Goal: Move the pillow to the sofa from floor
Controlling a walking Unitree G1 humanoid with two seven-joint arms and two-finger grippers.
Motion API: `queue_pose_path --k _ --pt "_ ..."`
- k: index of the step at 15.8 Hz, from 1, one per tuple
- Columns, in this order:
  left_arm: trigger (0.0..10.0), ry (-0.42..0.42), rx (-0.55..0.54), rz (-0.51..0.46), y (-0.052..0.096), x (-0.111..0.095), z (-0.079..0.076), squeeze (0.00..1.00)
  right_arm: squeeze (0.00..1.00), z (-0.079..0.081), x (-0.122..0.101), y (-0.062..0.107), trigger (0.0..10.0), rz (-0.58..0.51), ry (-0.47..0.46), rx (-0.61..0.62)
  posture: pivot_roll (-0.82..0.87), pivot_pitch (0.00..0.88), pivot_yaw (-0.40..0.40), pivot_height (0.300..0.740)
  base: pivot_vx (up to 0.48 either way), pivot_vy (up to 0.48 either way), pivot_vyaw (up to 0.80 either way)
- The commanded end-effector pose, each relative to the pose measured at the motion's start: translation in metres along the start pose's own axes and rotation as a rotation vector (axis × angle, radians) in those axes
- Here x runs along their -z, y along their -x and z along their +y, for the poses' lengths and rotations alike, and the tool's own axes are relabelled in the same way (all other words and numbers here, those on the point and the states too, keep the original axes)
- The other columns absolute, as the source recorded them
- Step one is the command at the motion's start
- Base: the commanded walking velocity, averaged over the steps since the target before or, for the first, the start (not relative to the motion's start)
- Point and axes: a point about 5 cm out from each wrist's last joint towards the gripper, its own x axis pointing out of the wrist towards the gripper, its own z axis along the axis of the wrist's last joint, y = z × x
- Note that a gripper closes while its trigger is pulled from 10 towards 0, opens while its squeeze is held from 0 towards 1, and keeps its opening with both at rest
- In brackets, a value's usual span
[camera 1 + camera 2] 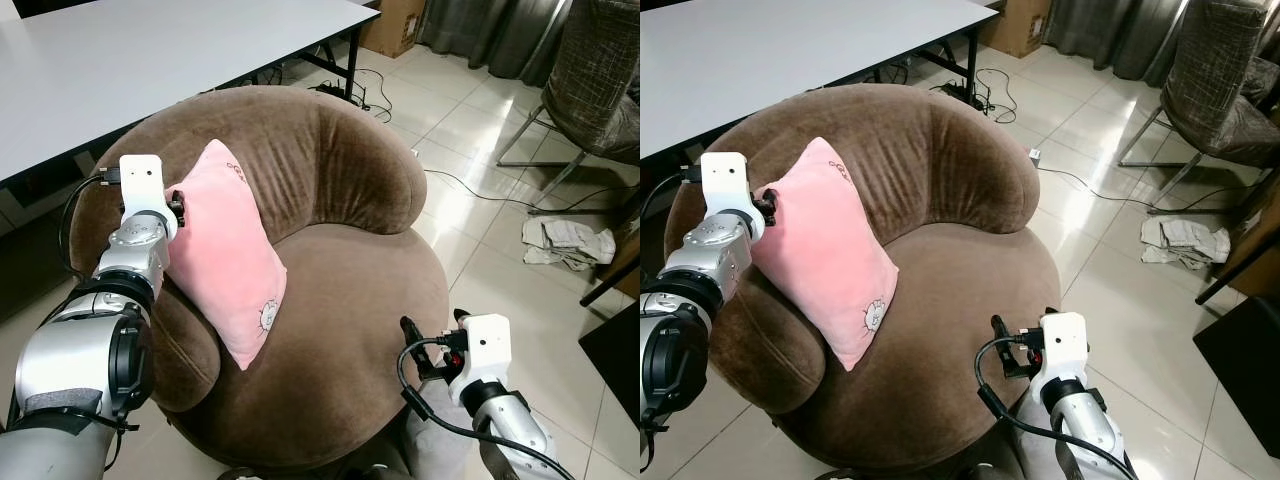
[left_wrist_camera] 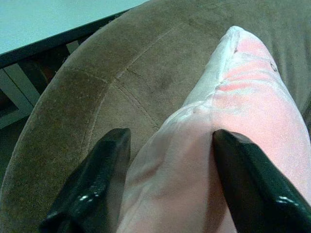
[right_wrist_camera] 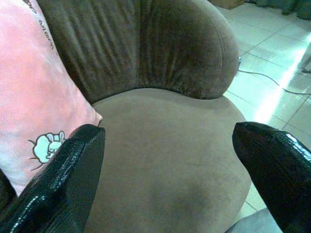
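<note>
The pink pillow is leaning on the brown sofa against its left arm, the left gripper pinching its upper edge. The right gripper is hovering wide open, holding nothing, over the front rim — most of the seat lying bare. The pillow's writing is too small to read.

A glossy floor of pale square tiles reflects soft light. A long white-topped counter with black metal legs stands behind, with black cables tangled under its far end. A brown cardboard box sits by grey curtains. A grey patterned fabric chair on thin metal legs stands beside crumpled pale cloth lying on the tiles.
</note>
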Motion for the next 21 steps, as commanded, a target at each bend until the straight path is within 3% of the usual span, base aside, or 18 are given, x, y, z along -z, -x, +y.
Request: queue_pose_path --k 1,4,8,13,15,16,18,19,21 --pt "10.0 -0.012 0.003 -0.024 -0.001 -0.007 0.002 1.00 0.00 -0.004 -0.002 0.000 10.0 0.001 0.004 0.002 -0.08 0.048 -0.044 0.740 0.000 0.000 0.00" --pt "10.0 -0.037 0.030 -0.106 -0.002 -0.028 0.004 1.00 0.00 -0.004 0.001 -0.002 10.0 0.012 0.010 -0.012 -0.05 0.032 -0.047 0.740 0.000 0.000 0.00" --pt "10.0 -0.094 0.085 -0.130 -0.001 -0.034 0.006 1.00 0.00 -0.003 0.001 -0.009 10.0 0.009 0.009 -0.024 -0.02 0.024 -0.046 0.740 0.000 0.000 0.00" --pt "10.0 -0.099 0.189 -0.208 0.001 -0.050 0.009 1.00 0.00 0.003 0.005 -0.018 10.0 0.006 0.003 -0.039 0.02 0.000 -0.013 0.740 0.000 0.000 0.00" --pt "10.0 -0.027 0.337 -0.243 0.004 -0.043 -0.003 1.00 0.00 0.003 0.004 -0.021 10.0 -0.004 0.002 -0.032 0.02 0.000 -0.004 0.740 0.000 0.000 0.00" --pt "10.0 -0.032 0.398 -0.258 0.007 -0.035 -0.009 1.00 0.00 0.001 0.001 -0.024 10.0 -0.017 0.000 -0.018 0.03 0.000 -0.003 0.740 0.000 0.000 0.00" --pt "10.0 0.071 0.477 -0.288 0.016 -0.020 -0.022 1.00 0.00 -0.002 -0.002 -0.028 10.0 -0.040 -0.003 0.005 0.05 0.000 -0.002 0.740 0.000 0.000 0.00" --pt "10.0 0.121 0.554 -0.296 0.031 0.001 -0.039 1.00 0.00 -0.010 -0.007 -0.034 10.0 -0.059 -0.009 0.051 0.08 0.000 -0.002 0.740 0.000 0.000 0.00" --pt "10.0 0.038 0.674 -0.272 0.060 0.038 -0.064 1.00 0.00 -0.019 -0.014 -0.040 10.0 -0.091 -0.030 0.125 0.09 0.000 0.003 0.740 0.000 0.000 0.00"
